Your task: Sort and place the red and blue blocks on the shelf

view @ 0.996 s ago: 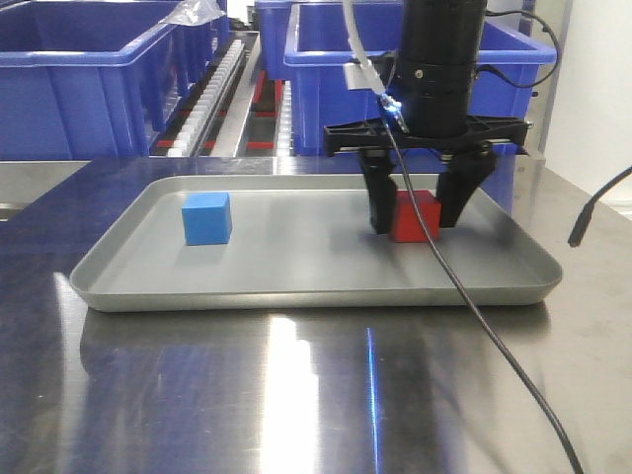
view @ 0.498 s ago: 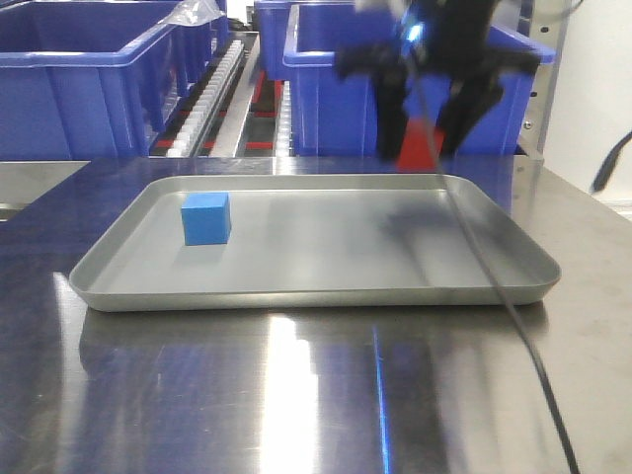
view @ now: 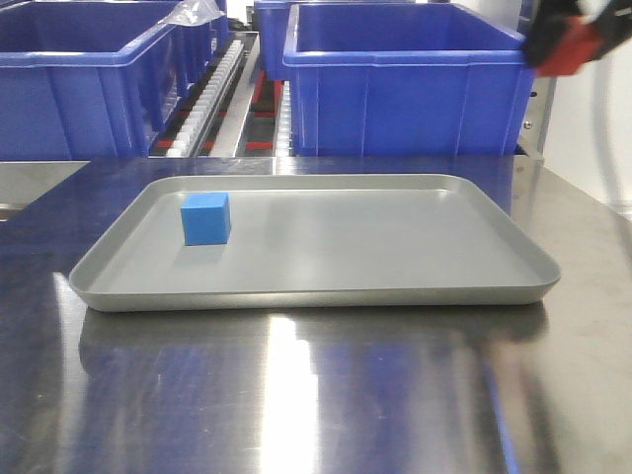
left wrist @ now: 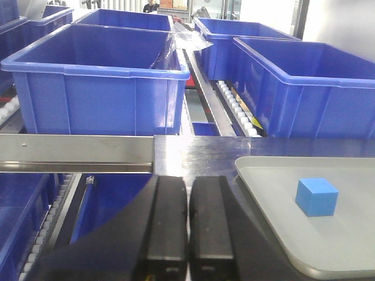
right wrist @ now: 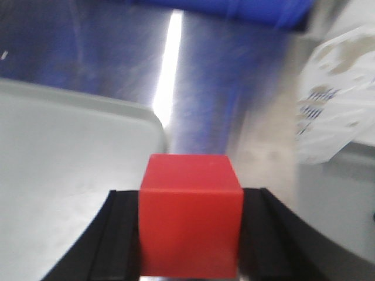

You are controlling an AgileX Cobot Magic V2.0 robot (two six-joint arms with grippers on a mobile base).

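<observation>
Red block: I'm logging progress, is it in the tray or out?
Out. The right pincer is shut on the red block, held high off the tray; the tray holds only the blue block.

light: bright, even, from overhead | front view: white glare streak down the shiny steel worktop [view: 148, 395], soft shadow under the shallow grey metal tray [view: 316, 296], small red cube [view: 578, 51] smeared by motion blur top right | right wrist view: background smeared, cube fairly sharp | left wrist view: crisp, whites blown out top right
</observation>
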